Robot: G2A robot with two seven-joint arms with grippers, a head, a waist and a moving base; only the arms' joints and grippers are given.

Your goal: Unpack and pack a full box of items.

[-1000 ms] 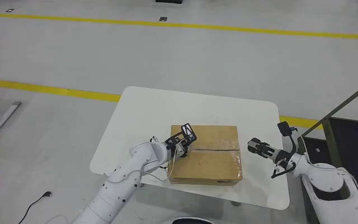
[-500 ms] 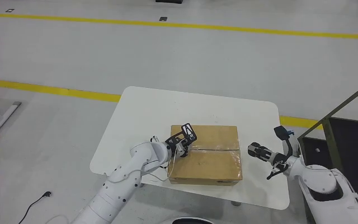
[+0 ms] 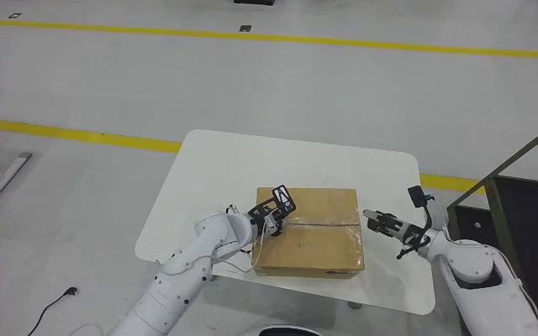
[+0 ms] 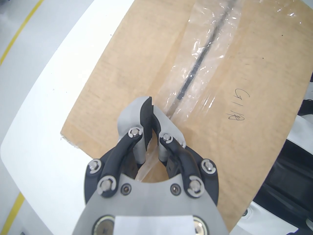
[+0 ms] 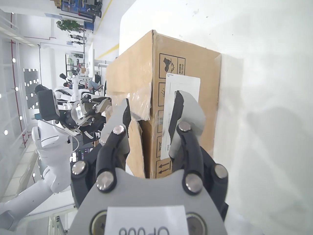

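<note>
White rounded table (image 3: 220, 172) on pale grey floor (image 3: 252, 84); yellow floor lines (image 3: 252, 36); dark rack (image 3: 508, 197) right.

I see my right end effector (image 5: 152, 101), fingers spread, close before the labelled end of the brown cardboard box (image 5: 132, 74) on the white bench (image 5: 244, 25); the left end effector (image 5: 101, 105) shows beyond the box top.

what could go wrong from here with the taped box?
1. Left claw looks shut on the clear tape; a pull may tear the film or drag the cardboard box along the white table.
2. Right claw is open around the box's end edge, not clamping, so it likely gives no bracing.
</note>
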